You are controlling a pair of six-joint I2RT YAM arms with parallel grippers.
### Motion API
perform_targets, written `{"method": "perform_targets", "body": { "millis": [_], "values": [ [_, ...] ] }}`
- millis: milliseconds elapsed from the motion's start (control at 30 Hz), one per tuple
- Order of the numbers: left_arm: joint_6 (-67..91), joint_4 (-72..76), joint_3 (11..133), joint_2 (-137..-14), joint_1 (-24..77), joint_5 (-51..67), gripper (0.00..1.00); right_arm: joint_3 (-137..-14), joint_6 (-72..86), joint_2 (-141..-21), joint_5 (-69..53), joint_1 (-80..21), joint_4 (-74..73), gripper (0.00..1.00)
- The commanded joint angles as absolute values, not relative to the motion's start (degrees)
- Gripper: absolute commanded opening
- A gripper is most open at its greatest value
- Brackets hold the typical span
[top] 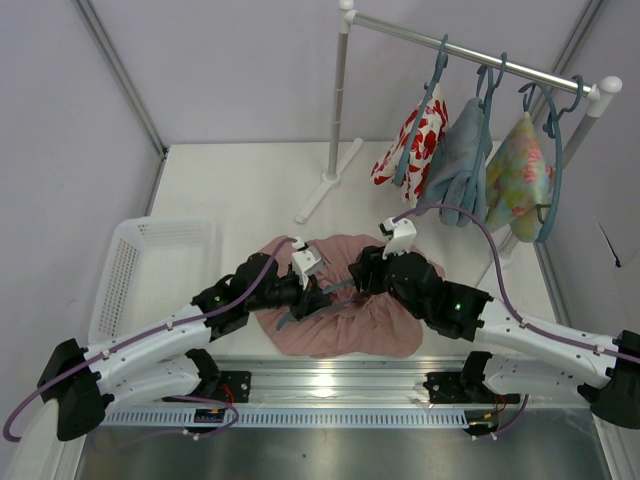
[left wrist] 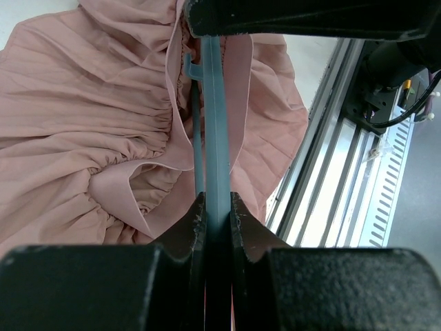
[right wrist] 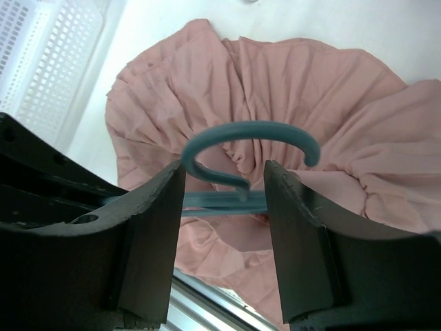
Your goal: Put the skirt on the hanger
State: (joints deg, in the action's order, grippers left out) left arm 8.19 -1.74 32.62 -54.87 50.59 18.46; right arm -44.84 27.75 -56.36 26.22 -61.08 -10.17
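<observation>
The dusty-pink skirt (top: 345,325) lies bunched on the table between both arms. The teal hanger (top: 296,314) lies over it. My left gripper (top: 318,298) is shut on the hanger's straight bar (left wrist: 215,124), which runs out from between the jaws (left wrist: 217,207) over the skirt (left wrist: 83,103); a fold of waistband lies against the bar. My right gripper (top: 362,275) is open, its fingers either side of the hanger's curved hook (right wrist: 248,132), not touching it (right wrist: 224,189). The skirt (right wrist: 331,89) spreads beneath.
A white basket (top: 150,270) stands left of the skirt and shows in the right wrist view (right wrist: 41,41). A rack (top: 480,60) at the back right holds three hangers with floral and blue garments. A metal rail (top: 330,385) runs along the near edge.
</observation>
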Motion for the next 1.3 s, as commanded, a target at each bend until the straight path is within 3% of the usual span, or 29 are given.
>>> {"method": "perform_targets", "body": {
  "millis": [0, 267, 367, 400, 433, 633, 667, 700, 733, 833, 1000, 1267],
  "values": [
    [8.88, 2.11, 35.25, -54.32, 51.06, 20.74, 0.0, -43.42, 28.4, -55.28, 28.92, -61.35, -7.48, 0.54],
    [8.61, 2.37, 35.07, -54.05, 51.06, 21.71, 0.0, -43.86, 24.0, -59.77, 29.97, -61.44, -5.36, 0.37],
    [8.61, 2.29, 35.24, -54.93, 51.06, 21.71, 0.0, -43.77, 23.12, -59.33, 30.76, -61.35, -3.78, 0.2],
    [8.61, 2.11, 35.42, -55.19, 51.06, 21.53, 0.0, -43.94, 22.68, -59.15, 31.11, -61.35, -3.69, 0.07],
    [8.87, 1.76, 35.68, -55.8, 51.06, 21.36, 0.0, -44.12, 22.76, -59.15, 32.68, -61.52, -3.87, 0.0],
    [9.75, -4.92, 39.02, -55.38, 50.98, 14.17, 0.05, -43.68, 22.5, -58.71, 38.58, -61.44, -6.94, 0.0],
    [10.71, -5.88, 39.2, -53.02, 50.98, 12.06, 0.24, -43.33, 22.41, -58.28, 39.8, -61.44, -7.73, 0.0],
    [11.24, -6.24, 39.2, -51.26, 50.89, 9.87, 0.34, -43.07, 22.24, -57.92, 40.42, -61.52, -8.0, 0.0],
    [12.12, -6.33, 39.03, -49.67, 50.45, 6.36, 0.56, -42.81, 22.32, -57.57, 40.95, -61.44, -8.17, 0.0],
    [15.89, -7.55, 39.2, -43.43, 47.73, 0.38, 0.72, -41.05, 23.46, -55.38, 42.54, -61.44, -8.53, 0.0],
    [21.79, -14.14, 42.8, -40.87, 37.9, -1.49, 0.79, -37.97, 25.83, -52.47, 42.19, -60.38, -8.96, 0.0],
    [25.13, -20.66, 39.56, -41.4, 36.21, -1.24, 0.8, -38.49, 30.93, -51.07, 46.84, -59.24, -14.57, 0.0]
  ]
}}
